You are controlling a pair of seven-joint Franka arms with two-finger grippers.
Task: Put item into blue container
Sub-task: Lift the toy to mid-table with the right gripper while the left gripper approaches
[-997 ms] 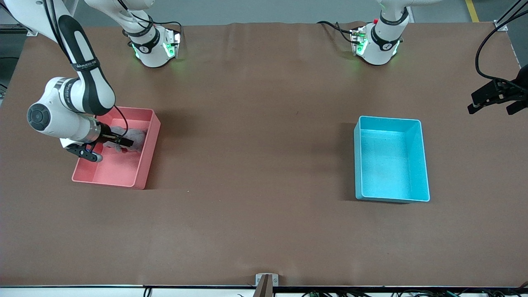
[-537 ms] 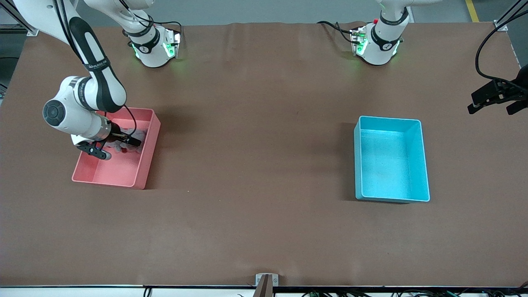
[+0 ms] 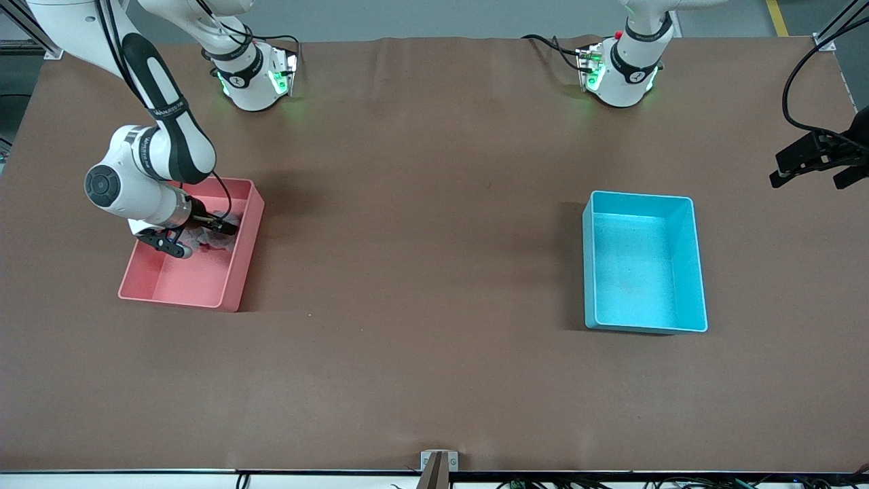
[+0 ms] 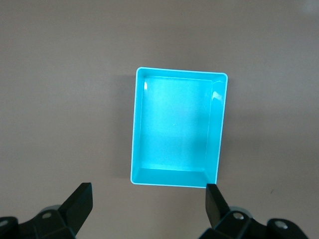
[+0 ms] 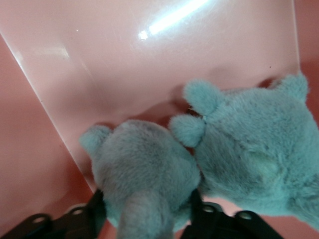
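Note:
A grey-blue plush toy (image 5: 149, 169) lies in the pink bin (image 3: 239, 275), toward the right arm's end of the table. My right gripper (image 3: 218, 231) is down inside that bin, and its black fingers (image 5: 97, 209) press on either side of the toy's body. The toy's round-eared part (image 5: 249, 149) lies next to them against the bin's wall (image 5: 124, 59). The blue container (image 3: 641, 265) stands empty toward the left arm's end. My left gripper (image 3: 808, 180) hangs open high over the table near that end, and its wrist view looks down on the blue container (image 4: 174, 129).
Brown table cover (image 3: 421, 238) runs between the two bins. Both arm bases (image 3: 251, 75) stand along the table's edge farthest from the front camera. A small bracket (image 3: 438, 462) sits at the nearest edge.
The right arm has shifted toward its base and the bin's middle, taking its gripper onto the plush toy. The left arm has not moved.

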